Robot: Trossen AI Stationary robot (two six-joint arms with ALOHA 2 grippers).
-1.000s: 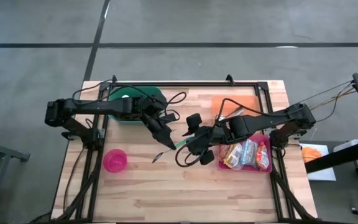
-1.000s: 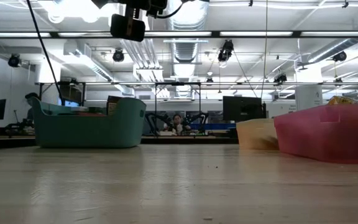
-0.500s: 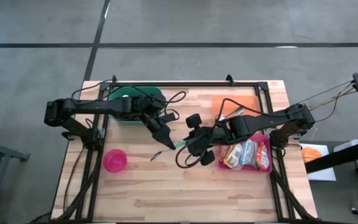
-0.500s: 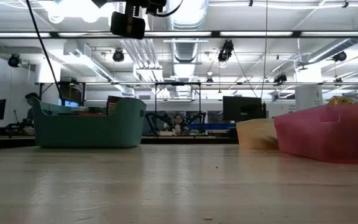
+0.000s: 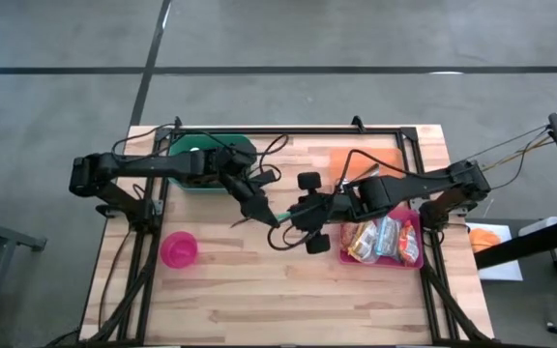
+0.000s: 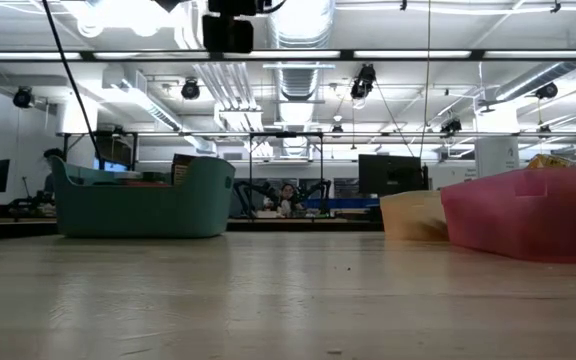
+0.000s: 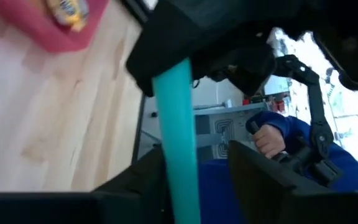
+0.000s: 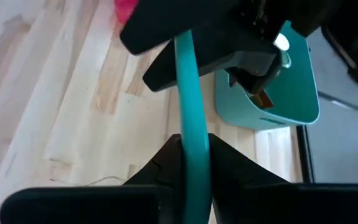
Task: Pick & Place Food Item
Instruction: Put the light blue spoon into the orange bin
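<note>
Both arms meet mid-air over the middle of the tabletop [image 5: 259, 290]. Right end effector [image 8: 191, 163] is clamped on a teal utensil handle [image 8: 190, 99]. Left end effector [image 7: 191, 168] has its fingers around the other end w/ a gap, so loose. Pink tray [image 5: 412, 259] w/ snack packs sits by the right arm, teal bin [image 5: 193, 145] far-left.

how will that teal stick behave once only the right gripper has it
Probably stiff: the teal stick runs straight between both grippers with no sag. It looks thin and likely light. Being smooth and narrow, it may pivot or slip in the right gripper, whose jaws pinch just one end; the left gripper seems to be releasing.
</note>
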